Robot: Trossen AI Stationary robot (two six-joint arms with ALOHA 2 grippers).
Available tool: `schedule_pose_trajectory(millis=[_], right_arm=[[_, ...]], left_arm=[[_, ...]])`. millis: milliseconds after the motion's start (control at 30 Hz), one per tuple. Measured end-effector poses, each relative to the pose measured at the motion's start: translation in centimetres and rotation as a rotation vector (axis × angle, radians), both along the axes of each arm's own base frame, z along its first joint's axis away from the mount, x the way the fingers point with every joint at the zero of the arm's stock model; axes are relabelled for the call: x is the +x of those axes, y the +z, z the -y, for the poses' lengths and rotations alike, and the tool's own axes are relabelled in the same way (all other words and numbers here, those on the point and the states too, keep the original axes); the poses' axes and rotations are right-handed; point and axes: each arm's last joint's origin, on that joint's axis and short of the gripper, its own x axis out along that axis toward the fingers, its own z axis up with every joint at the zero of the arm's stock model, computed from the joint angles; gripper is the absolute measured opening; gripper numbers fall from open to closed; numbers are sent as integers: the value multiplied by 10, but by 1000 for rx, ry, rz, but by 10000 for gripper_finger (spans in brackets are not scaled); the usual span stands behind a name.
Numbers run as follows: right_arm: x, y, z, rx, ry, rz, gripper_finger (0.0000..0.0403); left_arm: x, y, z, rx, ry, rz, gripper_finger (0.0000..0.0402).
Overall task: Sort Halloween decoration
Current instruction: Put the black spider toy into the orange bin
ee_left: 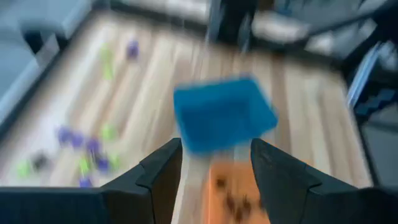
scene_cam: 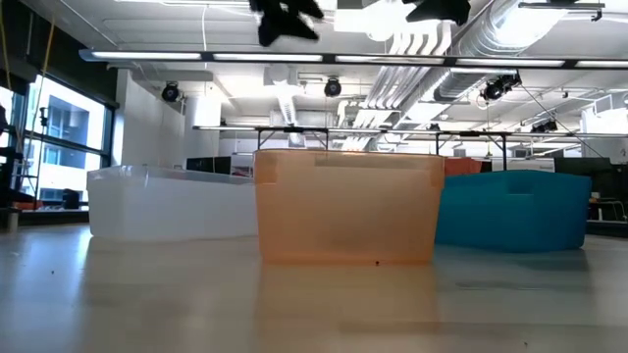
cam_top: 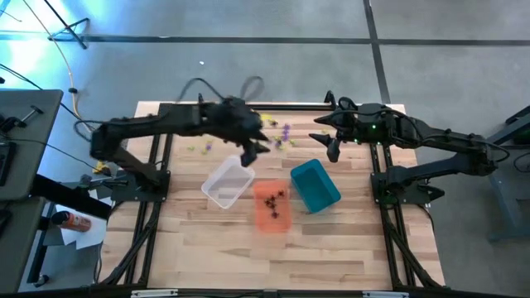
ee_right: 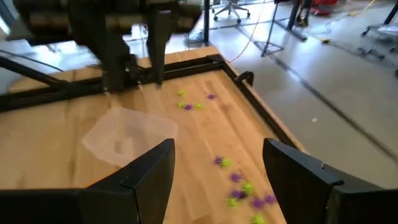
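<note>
Butcher-block table point(cam_top: 199, 248) is sitting under both arms, an open workshop running behind it. Nearest the front edge, the orange bin point(cam_top: 272, 204) is holding several black spider trinkets point(cam_top: 273, 199); the clear bin point(cam_top: 227, 183) and teal bin point(cam_top: 315, 185) are flanking it, and neither is showing any contents.

Left gripper point(cam_top: 258, 150) is hovering just behind the orange and clear bins, fingers parted and holding nothing. Right gripper point(cam_top: 326, 142) is waiting behind the teal bin, jaws spread wide, empty.

Farthest back, the loose purple and green trinkets point(cam_top: 280, 135) are lying scattered near the rear rail, a few more point(cam_top: 199, 147) under the left arm.

Judgement: the next pick is wanting one isolated trinket, not the cluster. Coming down straight with fingers straddling a single piece should be avoiding a double grab.
</note>
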Motion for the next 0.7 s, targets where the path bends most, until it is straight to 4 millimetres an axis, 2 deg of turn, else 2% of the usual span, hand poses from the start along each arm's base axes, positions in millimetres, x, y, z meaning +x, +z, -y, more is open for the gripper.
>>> schedule_pose_trajectory(millis=[67,133,367,567,700], right_arm=[[1,0,0,27,13,6,240],[3,-1,-1,45,35,12,240],[24,-2,-1,115,70,88,240],[54,-14,-2,102,99,90,240],[59,-19,-5,105,111,66,240]], left_arm=[[-14,8,3,27,0,121,167],[-27,8,5,38,5,241,160],[-63,-28,12,-32,69,514,147],[-68,-40,13,-17,63,548,151],[-68,-39,13,20,44,550,152]])
